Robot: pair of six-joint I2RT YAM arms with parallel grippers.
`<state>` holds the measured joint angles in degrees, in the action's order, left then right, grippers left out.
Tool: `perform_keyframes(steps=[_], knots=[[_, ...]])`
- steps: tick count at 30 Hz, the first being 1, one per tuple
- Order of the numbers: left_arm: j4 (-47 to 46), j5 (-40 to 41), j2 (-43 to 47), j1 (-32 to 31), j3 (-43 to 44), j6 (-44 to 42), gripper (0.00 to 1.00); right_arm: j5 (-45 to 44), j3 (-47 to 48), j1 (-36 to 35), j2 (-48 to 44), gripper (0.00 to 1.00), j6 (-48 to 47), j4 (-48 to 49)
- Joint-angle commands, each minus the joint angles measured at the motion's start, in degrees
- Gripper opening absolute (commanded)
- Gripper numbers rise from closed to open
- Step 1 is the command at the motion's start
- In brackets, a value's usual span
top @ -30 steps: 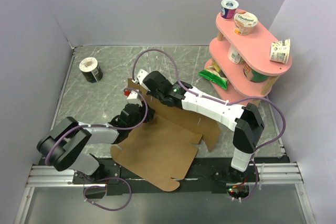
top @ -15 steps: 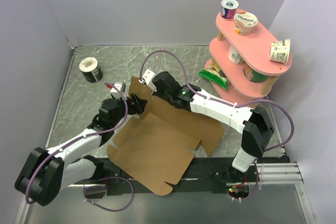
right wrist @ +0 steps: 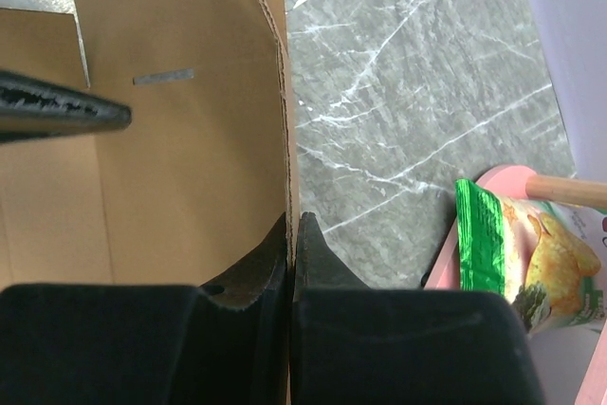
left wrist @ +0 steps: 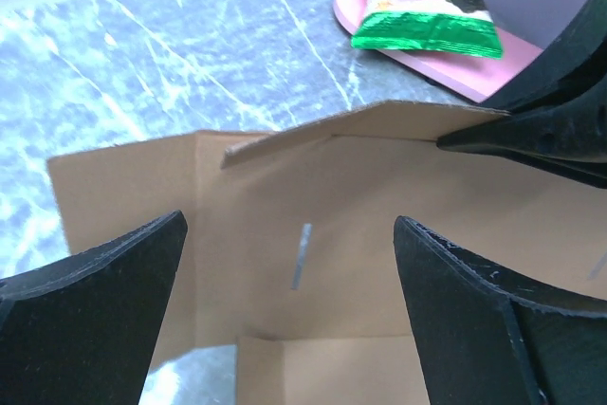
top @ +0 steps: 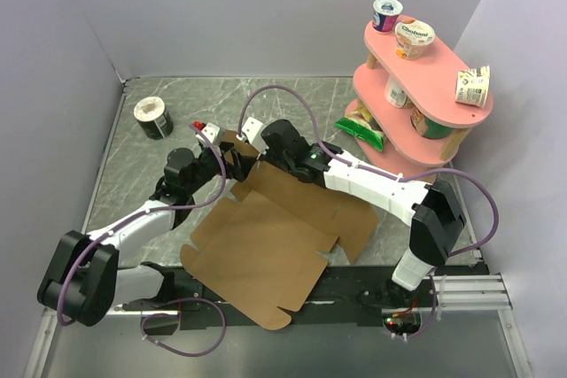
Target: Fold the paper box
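The paper box [top: 266, 241] is a brown cardboard die-cut sheet lying mostly flat on the marble table, with its far flap raised upright [top: 237, 150]. My right gripper [top: 252, 146] is shut on that flap's edge; in the right wrist view the fingers [right wrist: 292, 234] pinch the cardboard [right wrist: 190, 139]. My left gripper [top: 232, 164] stands open just left of the flap, touching nothing. In the left wrist view its wide-apart fingertips [left wrist: 142, 253] frame the flap's inner face [left wrist: 313, 187] and a narrow slot [left wrist: 301, 255].
A pink tiered shelf [top: 423, 86] with yogurt cups stands at the back right, a green chip bag [top: 359, 128] on its bottom tier. A dark cup [top: 153, 118] sits at the back left. Grey walls enclose the table.
My left gripper has opened wide and moved up and left along the flap. The right gripper stayed shut on the flap and barely moved. The sheet slid a little.
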<state>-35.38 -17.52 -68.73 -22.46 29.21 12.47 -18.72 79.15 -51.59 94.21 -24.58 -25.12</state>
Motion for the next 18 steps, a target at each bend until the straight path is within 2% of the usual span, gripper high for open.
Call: perform_keyframes(steps=[1,11,14,18], knots=[[-4.5,0.9,0.2,0.1,2.8,-7.1,0.98,3.1,-0.6,0.1,-2.9,0.0,1.3,1.7],[-2.0,-5.6,-3.5,0.0,7.1,-11.5,0.95,3.4,0.3,0.2,-2.2,0.0,1.1,1.0],[-1.9,-7.3,-4.4,0.0,7.3,-11.4,0.88,3.8,0.6,0.3,-2.0,0.0,1.4,1.0],[-3.6,-8.9,-4.9,-0.6,6.7,-10.4,0.72,4.0,0.6,0.4,-1.8,0.0,1.6,1.2]])
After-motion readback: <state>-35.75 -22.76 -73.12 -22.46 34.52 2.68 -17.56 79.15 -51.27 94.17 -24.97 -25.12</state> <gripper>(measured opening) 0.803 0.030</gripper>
